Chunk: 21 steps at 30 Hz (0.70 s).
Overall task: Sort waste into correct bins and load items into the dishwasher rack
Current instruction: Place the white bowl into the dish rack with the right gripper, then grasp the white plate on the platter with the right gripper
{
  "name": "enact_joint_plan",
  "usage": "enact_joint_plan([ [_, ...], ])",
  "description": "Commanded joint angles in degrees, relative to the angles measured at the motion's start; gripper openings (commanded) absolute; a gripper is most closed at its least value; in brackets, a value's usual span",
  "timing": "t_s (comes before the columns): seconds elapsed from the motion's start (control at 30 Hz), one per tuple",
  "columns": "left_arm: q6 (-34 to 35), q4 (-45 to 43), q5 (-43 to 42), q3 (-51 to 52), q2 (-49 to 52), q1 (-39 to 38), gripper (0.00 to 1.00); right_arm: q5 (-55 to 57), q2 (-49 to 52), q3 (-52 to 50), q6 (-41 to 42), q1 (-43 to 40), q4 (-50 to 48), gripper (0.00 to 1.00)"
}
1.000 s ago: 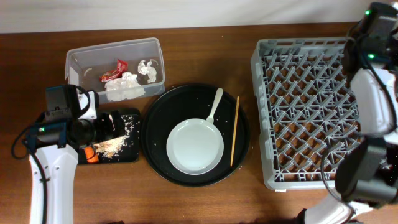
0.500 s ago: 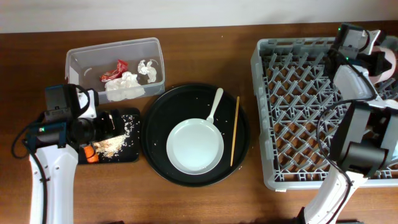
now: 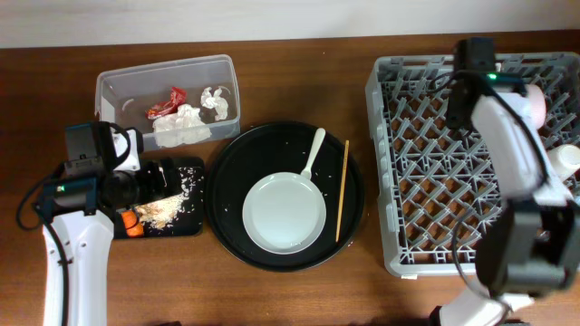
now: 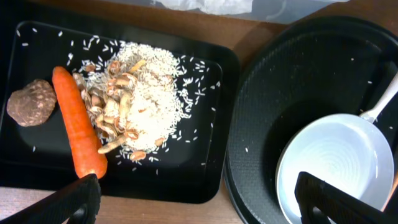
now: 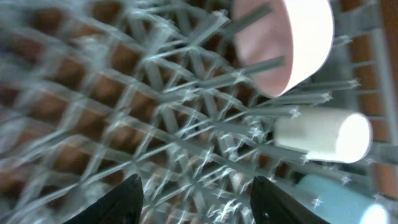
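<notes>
White cup (image 5: pixel 323 135) lies in the rack (image 5: pixel 124 112), beyond the empty, spread right hand (image 5: pixel 196 190).

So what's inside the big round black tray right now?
The round black tray holds a wide white bowl, a white fork and a thin wooden chopstick. Whatever lies under the bowl is covered.

Tissues (image 3: pixel 186 122) and red wrapper (image 3: pixel 168 101) lie in clear tub (image 3: pixel 127 95); carrot (image 4: pixel 78 121), rice (image 4: pixel 149 106) in black tray (image 4: pixel 199 155).
</notes>
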<state>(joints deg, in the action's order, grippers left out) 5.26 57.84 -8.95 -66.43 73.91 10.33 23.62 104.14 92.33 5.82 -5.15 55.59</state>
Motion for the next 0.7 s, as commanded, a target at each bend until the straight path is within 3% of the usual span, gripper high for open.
enact_joint_plan([
  [0.0, 0.3, 0.1, 0.2, -0.1, -0.5, 0.2, 0.99, -34.3, -8.4, 0.0, -2.5, 1.4, 8.2, 0.59],
  [0.07, 0.3, 0.1, 0.2, -0.1, -0.5, 0.2, 0.99, -38.1, -9.7, -0.2, -3.2, 8.3, 17.2, 0.63],
  [0.17, 0.3, 0.1, 0.2, -0.1, -0.5, 0.2, 0.99, -38.0, -9.1, -6.5, -1.3, 22.5, 17.1, 0.64],
  [0.37, 0.3, 0.1, 0.2, -0.1, -0.5, 0.2, 0.99, -36.6, -6.6, -28.9, 6.8, 35.2, -10.9, 0.64],
  [0.5, 0.3, 0.1, 0.2, -0.1, -0.5, 0.2, 0.99, -35.0, -2.5, -32.3, 9.8, 35.6, -17.7, 0.63],
  [0.57, 0.3, 0.3, 0.2, -0.1, -0.5, 0.2, 0.99, -35.0, 0.7, -32.3, 10.9, 35.9, -18.2, 0.5],
  [0.67, 0.3, 0.3, 0.2, -0.1, -0.5, 0.2, 0.99, -35.0, 0.8, -32.2, 11.2, 35.9, -18.2, 0.13],
])
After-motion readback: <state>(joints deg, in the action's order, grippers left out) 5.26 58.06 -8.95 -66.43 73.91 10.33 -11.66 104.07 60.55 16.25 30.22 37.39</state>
